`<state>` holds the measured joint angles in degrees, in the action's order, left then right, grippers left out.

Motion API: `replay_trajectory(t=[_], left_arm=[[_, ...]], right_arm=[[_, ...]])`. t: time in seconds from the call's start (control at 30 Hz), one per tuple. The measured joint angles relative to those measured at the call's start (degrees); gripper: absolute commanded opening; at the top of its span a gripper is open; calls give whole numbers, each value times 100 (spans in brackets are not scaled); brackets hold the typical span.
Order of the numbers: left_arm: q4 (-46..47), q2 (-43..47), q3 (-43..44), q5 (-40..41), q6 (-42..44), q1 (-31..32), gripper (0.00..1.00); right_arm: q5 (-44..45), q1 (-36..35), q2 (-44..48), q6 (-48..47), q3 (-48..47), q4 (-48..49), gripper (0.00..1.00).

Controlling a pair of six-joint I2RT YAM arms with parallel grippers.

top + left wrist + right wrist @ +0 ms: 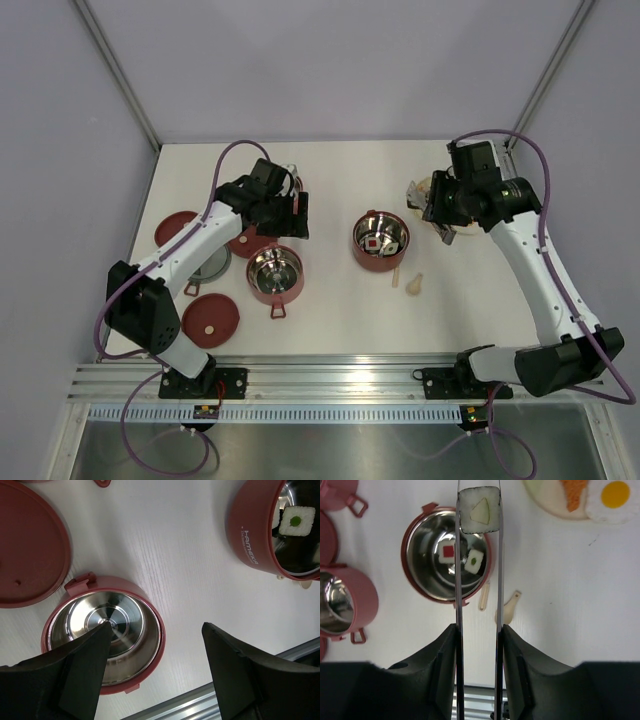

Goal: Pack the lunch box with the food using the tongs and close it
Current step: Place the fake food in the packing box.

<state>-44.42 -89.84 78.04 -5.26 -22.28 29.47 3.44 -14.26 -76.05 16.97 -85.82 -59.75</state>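
Your right gripper (477,630) clenched the slim silver tongs (459,570), pinching a white sushi slice (479,510); your left gripper (155,650) hung released. Next, you needed to carry it over the dark-red steel-lined bowl (420,575).

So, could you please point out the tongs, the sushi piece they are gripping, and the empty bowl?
tongs (458,580), right wrist view, left blade.
sushi piece (479,510), right wrist view, its pale centre.
empty bowl (127,622), left wrist view, steel floor.
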Motion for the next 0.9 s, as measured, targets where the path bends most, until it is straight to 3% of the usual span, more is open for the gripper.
replay_trajectory(t=[0.27, 0.9], left_arm=[[-184, 0, 175, 363, 4, 0, 79], [-354, 0, 262, 699, 81, -35, 81]], right_arm=[[-286, -997, 101, 24, 39, -437, 34], [-603, -1475, -678, 90, 503, 17, 39]])
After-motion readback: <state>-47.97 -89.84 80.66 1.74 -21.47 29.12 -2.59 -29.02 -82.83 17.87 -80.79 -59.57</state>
